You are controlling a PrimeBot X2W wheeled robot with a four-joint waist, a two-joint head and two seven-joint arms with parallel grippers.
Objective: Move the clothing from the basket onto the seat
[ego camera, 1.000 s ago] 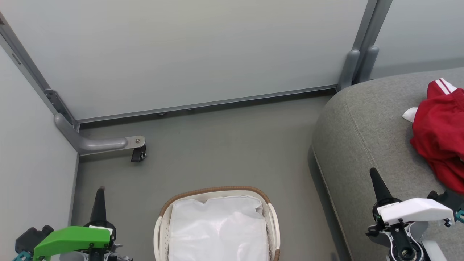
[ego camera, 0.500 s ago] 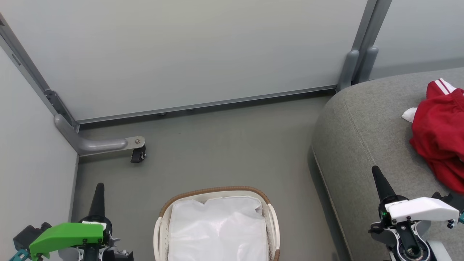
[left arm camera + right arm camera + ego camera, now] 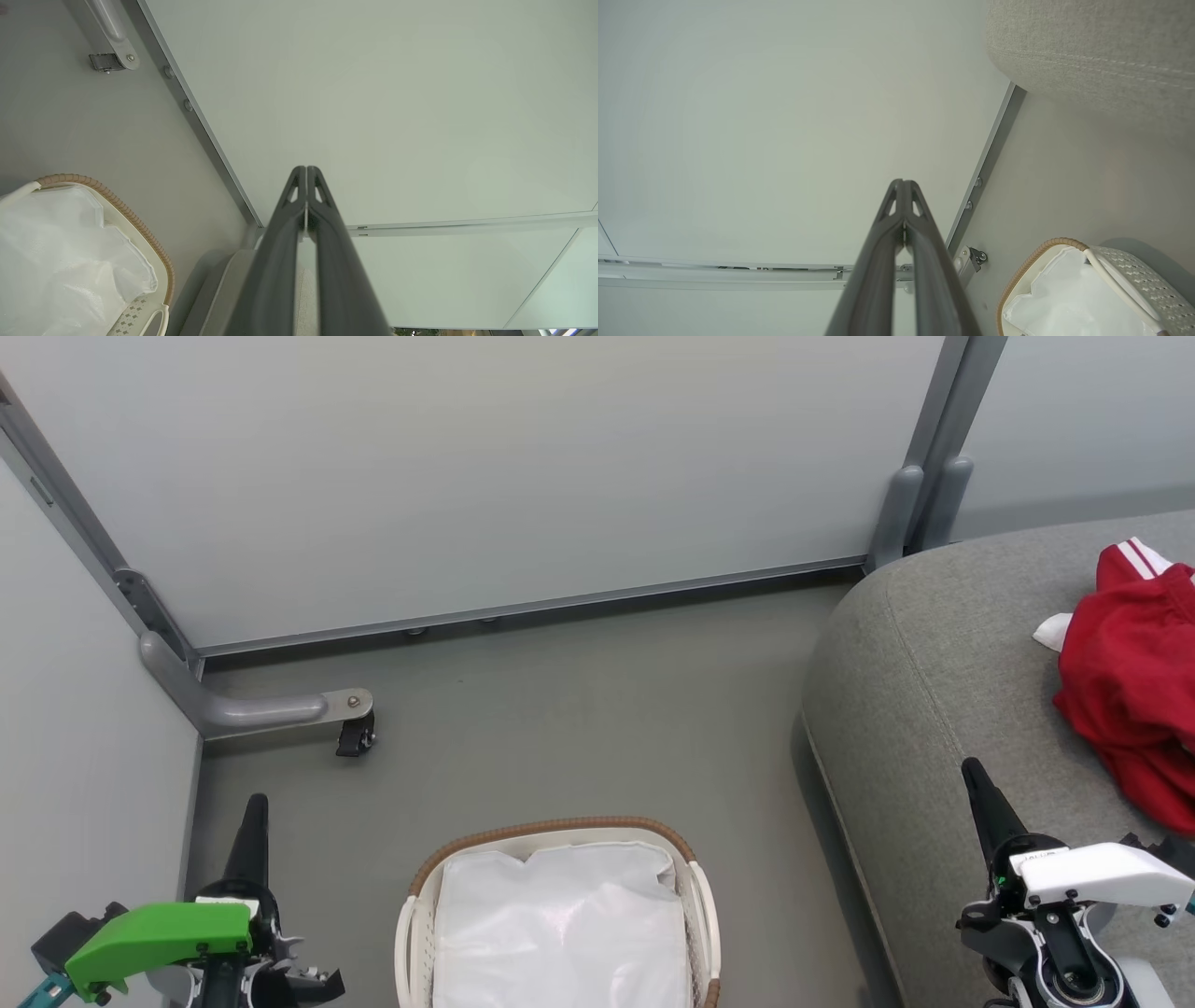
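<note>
Your left gripper (image 3: 257,803) sits to the left of the basket (image 3: 560,823), well apart from it. Its two dark fingers are pressed together into a single spike, almost upright in the head view. The green cover (image 3: 159,933) on that wrist lies lower, level with the basket's near half. Your right gripper (image 3: 973,770) is far off to the right of the basket, fingers likewise pressed together and leaning slightly back toward the basket's side. A white cover (image 3: 1106,875) caps that wrist. Each wrist view shows its own gripper, left (image 3: 306,170) and right (image 3: 902,183), with the tips meeting and nothing between them.
</note>
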